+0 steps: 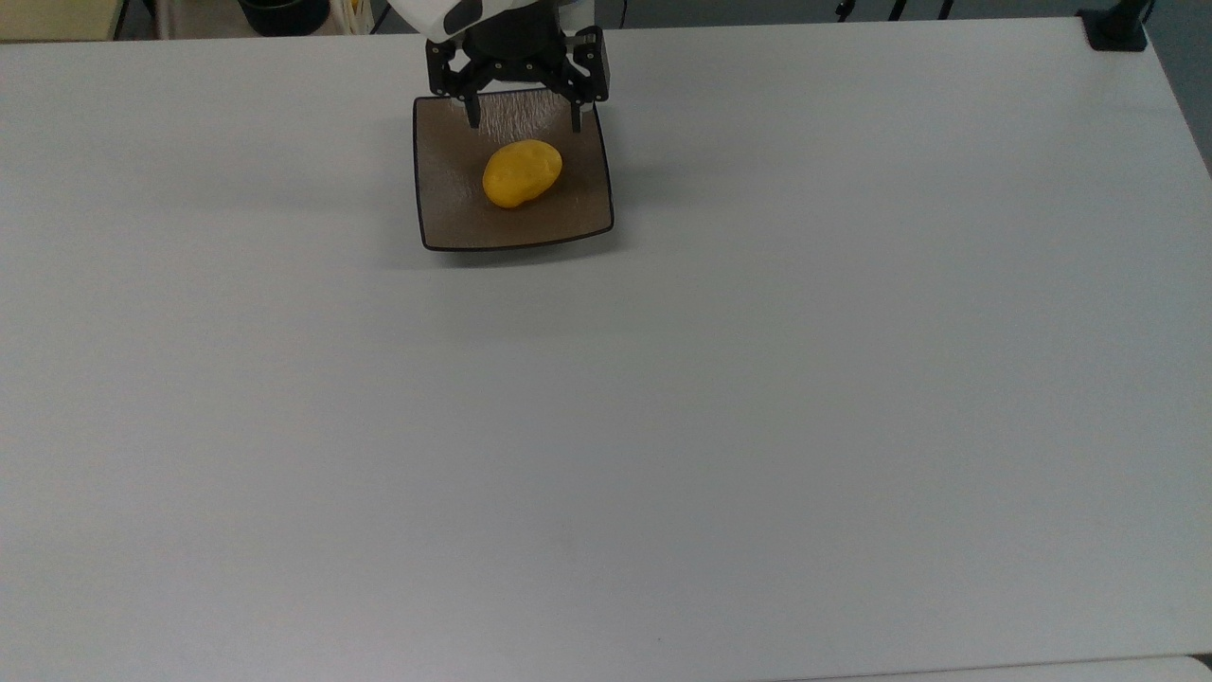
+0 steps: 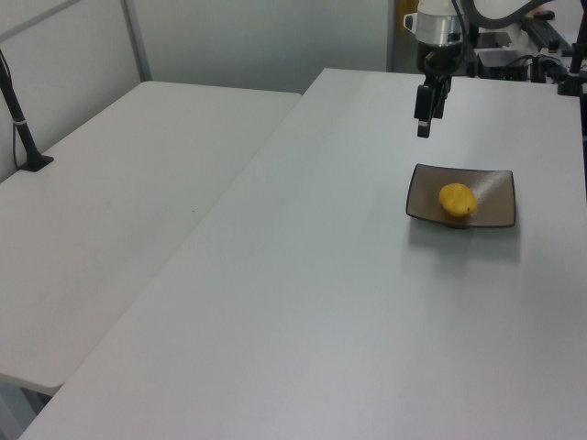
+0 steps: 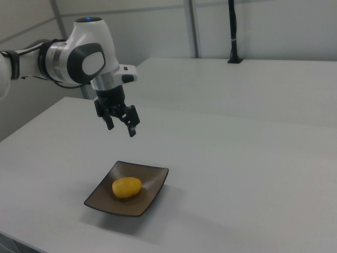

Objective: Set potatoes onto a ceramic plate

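Observation:
A yellow-orange oval potato (image 1: 522, 173) lies in the middle of the square brown-grey ceramic plate (image 1: 450, 204); both appear again in the left view, potato (image 2: 457, 199) on plate (image 2: 492, 186), and in the right view, potato (image 3: 126, 187) on plate (image 3: 152, 179). My gripper (image 1: 524, 119) hangs open and empty in the air above the plate's far edge, well clear of the potato. In the right view the gripper (image 3: 121, 127) is high above the table, fingers pointing down.
The plate rests on a wide white table (image 1: 663, 398). A second white table (image 2: 119, 211) adjoins it at the left view's left. A black post base (image 1: 1115, 30) stands at the top view's far right corner.

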